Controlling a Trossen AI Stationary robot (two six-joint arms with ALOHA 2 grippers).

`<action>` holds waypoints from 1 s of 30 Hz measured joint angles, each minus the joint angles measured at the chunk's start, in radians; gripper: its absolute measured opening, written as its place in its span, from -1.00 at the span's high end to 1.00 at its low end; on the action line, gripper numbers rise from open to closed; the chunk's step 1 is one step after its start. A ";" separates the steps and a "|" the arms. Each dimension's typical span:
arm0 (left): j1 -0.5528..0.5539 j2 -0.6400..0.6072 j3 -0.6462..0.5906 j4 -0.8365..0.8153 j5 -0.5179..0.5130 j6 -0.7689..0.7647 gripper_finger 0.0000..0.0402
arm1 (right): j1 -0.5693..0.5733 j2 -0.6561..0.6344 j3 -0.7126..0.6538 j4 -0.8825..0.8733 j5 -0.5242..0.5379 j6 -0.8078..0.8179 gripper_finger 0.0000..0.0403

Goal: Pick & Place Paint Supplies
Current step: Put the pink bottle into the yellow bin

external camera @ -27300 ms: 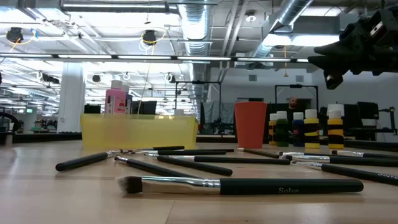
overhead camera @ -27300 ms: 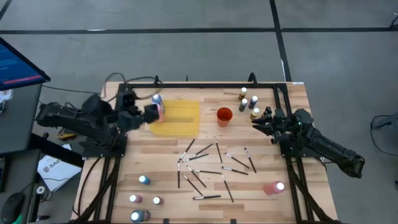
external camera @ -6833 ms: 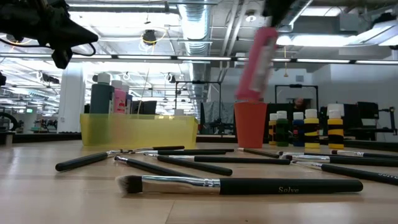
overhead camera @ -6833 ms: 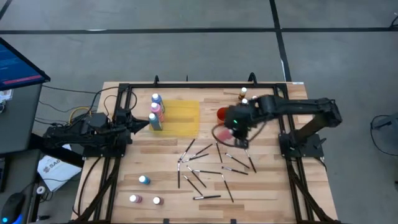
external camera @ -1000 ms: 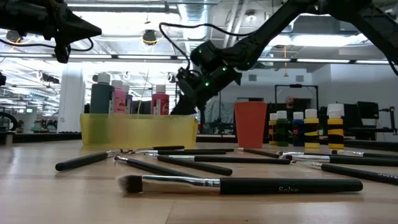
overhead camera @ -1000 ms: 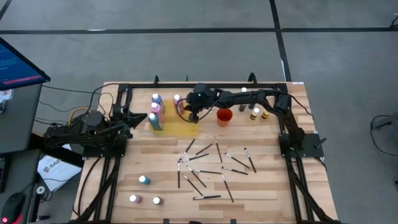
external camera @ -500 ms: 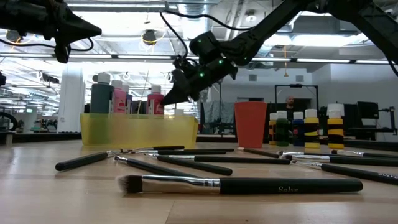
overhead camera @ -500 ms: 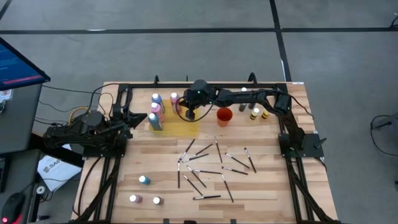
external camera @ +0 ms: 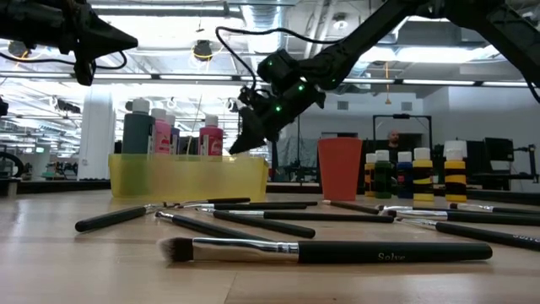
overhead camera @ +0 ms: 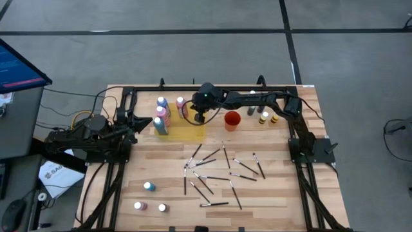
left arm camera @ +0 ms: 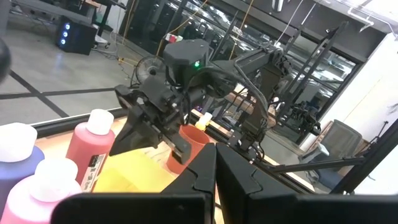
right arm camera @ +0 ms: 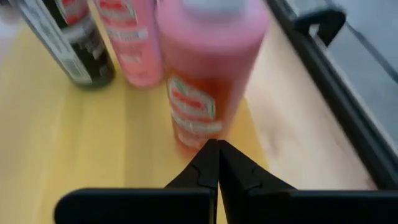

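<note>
Several paint bottles stand upright on the left part of the yellow mat [overhead camera: 187, 129]: a red-pink one [overhead camera: 180, 101], a blue one [overhead camera: 161, 102], a pink one [overhead camera: 159, 111] and a dark one [overhead camera: 159, 124]. My right gripper [overhead camera: 196, 118] reaches over the mat from the table's right, shut, its tips [right arm camera: 215, 149] just short of the red-pink bottle [right arm camera: 208, 74]. My left gripper [overhead camera: 148, 122] waits shut at the mat's left side. Thin dark brushes [overhead camera: 212, 171] lie scattered mid-table. More bottles stand at the far right [overhead camera: 264, 116] and the near left [overhead camera: 149, 186]. My right gripper's shut fingertips [right arm camera: 211, 155] slant down close to the lower part of the red-pink bottle [right arm camera: 189, 137], which stands upright on the mat. I cannot tell whether they touch it.
An orange-red cup [overhead camera: 232, 120] stands just right of the mat, under my right arm. Black frame rails [overhead camera: 193, 87] run along the table's far edge and sides. A brush with a flat tip [external camera: 329, 251] lies nearest the table's front.
The red-pink bottle has slid a little toward the table's left on the mat and stays upright. My right gripper has stayed shut beside it, hardly moving.
</note>
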 joint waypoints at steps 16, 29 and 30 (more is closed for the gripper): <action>0.000 0.000 0.000 0.000 0.000 0.000 1.00 | 0.013 0.065 0.061 0.089 -0.001 0.017 1.00; 0.000 0.000 0.000 0.000 -0.002 -0.001 1.00 | 0.016 0.100 0.145 0.036 -0.010 0.009 1.00; 0.000 0.000 0.000 0.000 -0.002 0.000 1.00 | 0.013 0.100 0.146 0.024 -0.010 0.009 1.00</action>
